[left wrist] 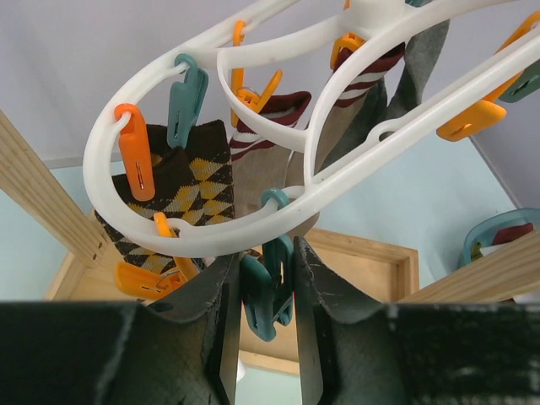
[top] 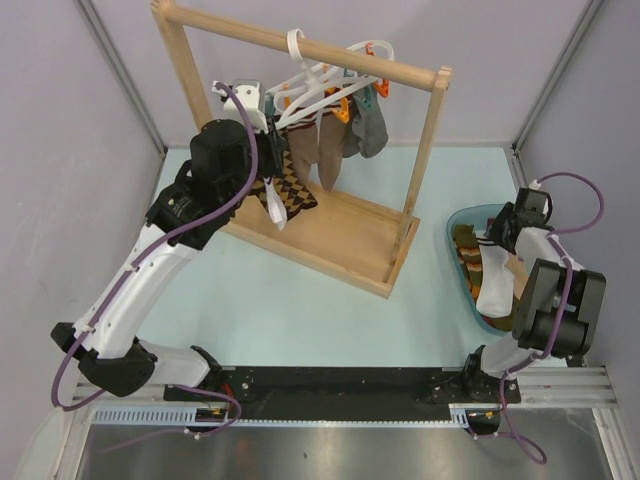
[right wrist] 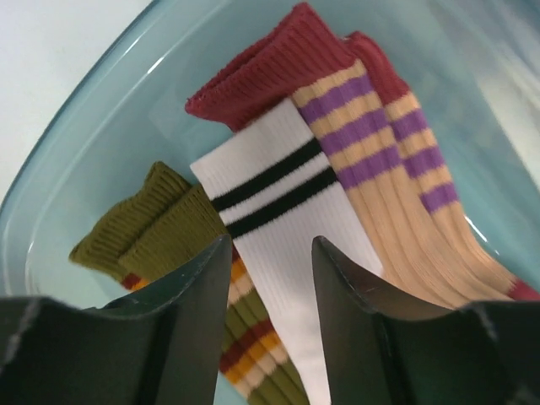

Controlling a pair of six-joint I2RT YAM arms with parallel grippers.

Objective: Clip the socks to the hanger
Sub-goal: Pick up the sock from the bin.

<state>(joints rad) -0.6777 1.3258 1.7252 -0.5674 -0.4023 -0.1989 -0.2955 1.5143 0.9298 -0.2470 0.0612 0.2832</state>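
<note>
Socks (right wrist: 380, 126) lie in the teal tub (right wrist: 101, 135). My right gripper (right wrist: 272, 245) is open over the white striped sock (right wrist: 278, 194); I should pinch it deep. My left gripper (left wrist: 263, 261) squeezes a teal clip (left wrist: 266, 299) on the hanger (left wrist: 380, 110).

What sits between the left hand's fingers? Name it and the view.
A teal clip of the hanger, pinched by the left hand; the left wrist view shows it.

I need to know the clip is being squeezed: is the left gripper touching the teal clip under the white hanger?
Touching. The left wrist view shows the teal clip pinched inside the left gripper, with both fingers pressed against its sides and no gap.
</note>
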